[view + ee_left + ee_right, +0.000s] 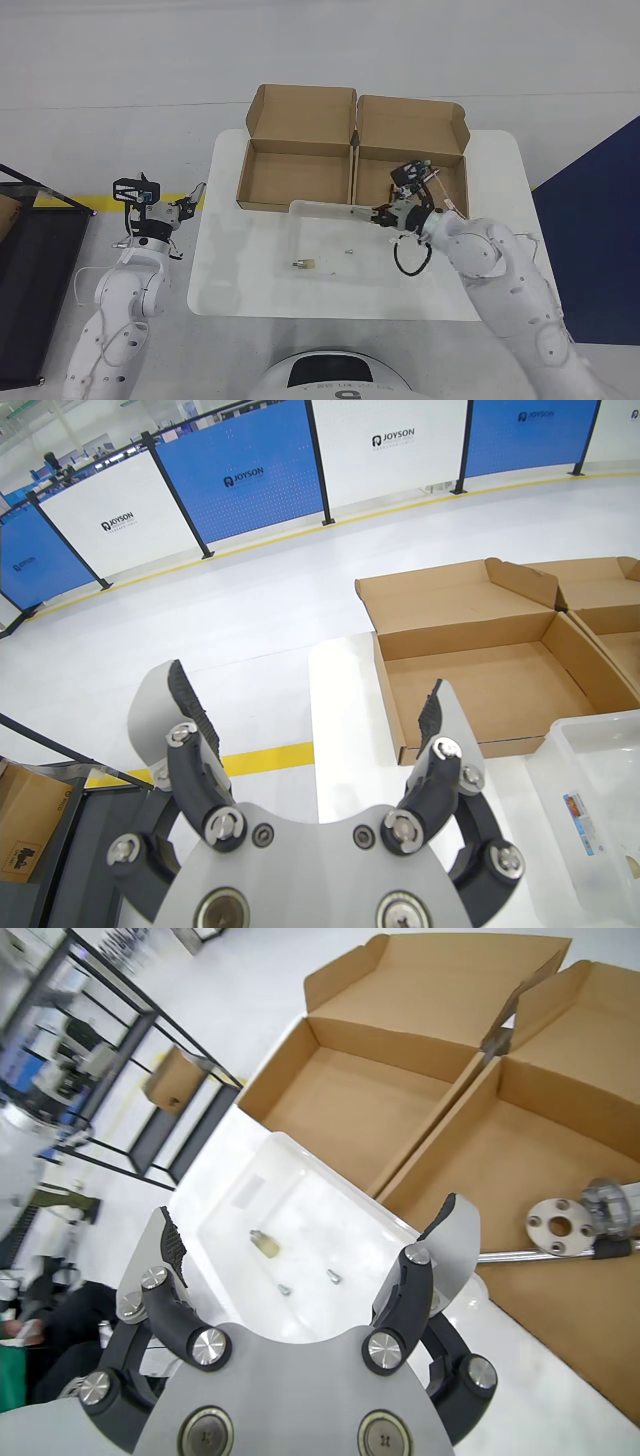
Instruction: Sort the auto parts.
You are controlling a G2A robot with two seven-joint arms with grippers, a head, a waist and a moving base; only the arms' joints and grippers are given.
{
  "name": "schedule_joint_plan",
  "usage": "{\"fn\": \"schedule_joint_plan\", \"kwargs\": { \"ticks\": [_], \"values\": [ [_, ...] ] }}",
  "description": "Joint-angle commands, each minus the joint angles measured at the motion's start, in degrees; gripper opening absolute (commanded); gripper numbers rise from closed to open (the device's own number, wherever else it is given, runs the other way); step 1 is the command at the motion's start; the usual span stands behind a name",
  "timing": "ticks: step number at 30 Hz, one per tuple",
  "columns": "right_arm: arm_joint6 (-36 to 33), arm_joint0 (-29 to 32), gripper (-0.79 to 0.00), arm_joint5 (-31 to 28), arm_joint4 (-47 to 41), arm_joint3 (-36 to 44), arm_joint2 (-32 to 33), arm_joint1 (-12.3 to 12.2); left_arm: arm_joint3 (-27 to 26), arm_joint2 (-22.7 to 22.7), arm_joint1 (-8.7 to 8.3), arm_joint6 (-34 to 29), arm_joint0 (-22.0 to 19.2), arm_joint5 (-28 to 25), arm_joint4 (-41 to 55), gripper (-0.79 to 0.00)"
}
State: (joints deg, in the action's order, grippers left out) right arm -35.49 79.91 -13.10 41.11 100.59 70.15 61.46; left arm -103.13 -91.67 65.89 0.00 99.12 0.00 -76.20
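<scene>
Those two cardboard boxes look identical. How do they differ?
The right-hand box holds a metal flanged part; the left-hand box shows bare floor. The right gripper hangs just before the right-hand box; none is near the left-hand box. Both: brown cardboard, lids open, side by side.

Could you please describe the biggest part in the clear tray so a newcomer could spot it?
On the white table, a clear tray sits next to two cardboard boxes. In it lies a pale yellowish cylinder with a metal end, bigger than the two small screws nearby.
</scene>
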Motion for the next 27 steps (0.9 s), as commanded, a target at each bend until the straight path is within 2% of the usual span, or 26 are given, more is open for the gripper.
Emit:
{"fn": "schedule_joint_plan", "kwargs": {
  "ticks": [1, 8, 9, 10, 11, 12, 13, 18, 22, 24, 26, 27],
  "values": [
    [1.2, 0.0, 0.0, 1.5, 3.2, 0.1, -0.6, 0.1, 0.0, 0.0, 0.0, 0.0, 0.0, 0.0, 0.0, 0.0],
    [1.2, 0.0, 0.0, 1.5, 3.2, 0.1, -0.6, 0.1, 0.0, 0.0, 0.0, 0.0, 0.0, 0.0, 0.0, 0.0],
    [0.7, -0.2, 0.0, 3.4, 5.2, 0.2, -0.7, 0.1, 0.0, 0.0, 0.0, 0.0, 0.0, 0.0, 0.0, 0.0],
    [-0.6, -0.5, -0.074, 7.3, 9.0, 1.7, -2.2, 0.3, 0.0, 0.0, 0.0, 0.0, 0.0, 0.0, 0.0, 0.0],
    [-3.3, -1.0, -0.203, 9.5, 13.7, 3.3, -4.7, 0.4, 0.0, 0.0, 0.0, 0.0, 0.0, 0.0, 0.0, 0.0],
    [-6.4, -2.1, -0.219, 9.1, 18.2, 4.4, -7.0, 0.5, 0.0, 0.0, 0.0, 0.0, 0.0, 0.0, 0.0, 0.0],
    [-9.0, -3.1, -0.431, 8.0, 21.4, 5.1, -9.2, 0.6, 0.0, 0.0, 0.0, 0.0, 0.0, 0.0, 0.0, 0.0],
    [-18.4, -7.6, -0.616, 5.1, 28.9, 3.1, -15.7, 1.4, 0.0, 0.0, 0.0, 0.0, 0.0, 0.0, 0.0, 0.0],
    [-24.4, -11.8, -0.634, 7.3, 32.6, -0.8, -21.6, 3.1, 0.0, 0.0, 0.0, 0.0, 0.0, 0.0, 0.0, 0.0],
    [-26.8, -13.9, -0.714, 8.0, 33.7, -3.3, -24.5, 4.0, 0.0, 0.0, 0.0, 0.0, 0.0, 0.0, 0.0, 0.0],
    [-28.1, -15.6, -0.662, 8.4, 34.3, -5.5, -27.0, 5.0, 0.0, 0.0, 0.0, 0.0, 0.0, 0.0, 0.0, 0.0],
    [-28.5, -16.3, -0.603, 8.4, 34.3, -6.4, -27.9, 5.4, 0.0, 0.0, 0.0, 0.0, 0.0, 0.0, 0.0, 0.0]
  ]
}}
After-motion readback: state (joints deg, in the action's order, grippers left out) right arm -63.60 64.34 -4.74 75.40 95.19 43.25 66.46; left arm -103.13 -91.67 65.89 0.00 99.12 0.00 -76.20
